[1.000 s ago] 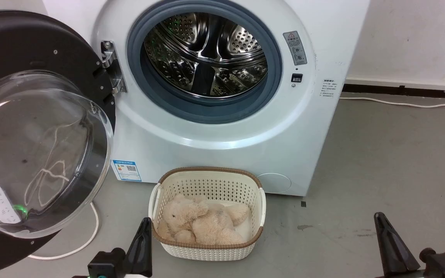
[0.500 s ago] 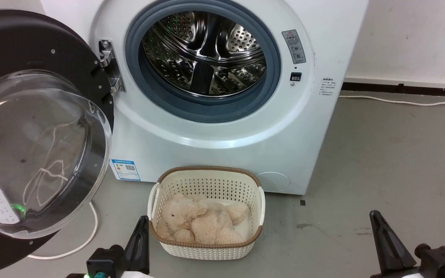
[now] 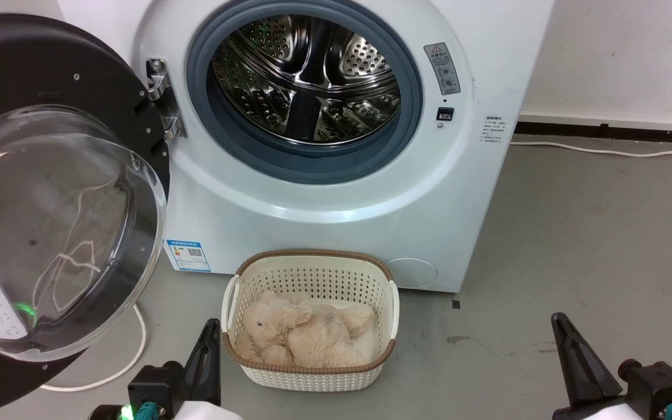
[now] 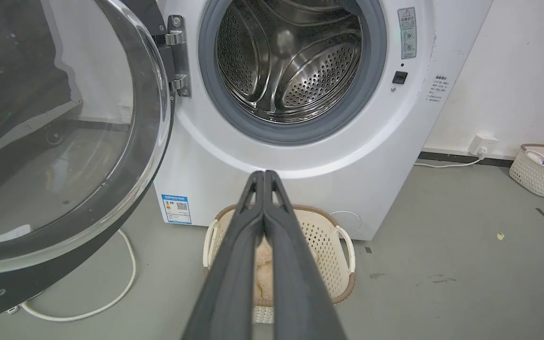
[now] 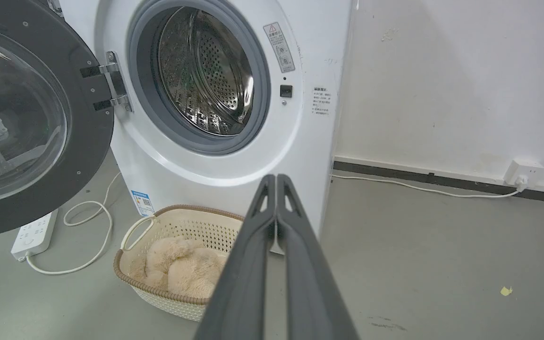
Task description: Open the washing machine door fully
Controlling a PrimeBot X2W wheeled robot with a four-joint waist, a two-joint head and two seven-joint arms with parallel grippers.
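The washing machine door point(image 3: 50, 70) stands swung wide to the left on its metal hinge point(image 3: 160, 96); its black ring and bulging glass bowl point(image 3: 50, 233) face me, as also in the door point(image 4: 64, 141) and door point(image 5: 26, 118) of the wrist views. The white washing machine point(image 3: 324, 192) shows its steel drum point(image 3: 307, 76) and grey gasket. My left gripper point(image 3: 212, 329) sits low at the bottom left, shut and empty point(image 4: 264, 175). My right gripper point(image 3: 556, 324) is at the bottom right, fingers pressed together point(image 5: 276, 179), holding nothing. Both hang well clear of the door.
A cream basket point(image 3: 312, 274) with a beige plush bear point(image 3: 301, 335) sits on the floor before the machine. A white cable point(image 3: 132, 356) and power strip point(image 5: 31, 233) lie under the door. Another basket point(image 4: 541, 170) stands far right by a wall socket point(image 5: 524, 171).
Both grippers have moved slightly up and to the left in the head view, and that view has shifted a little. The door stays at the same angle.
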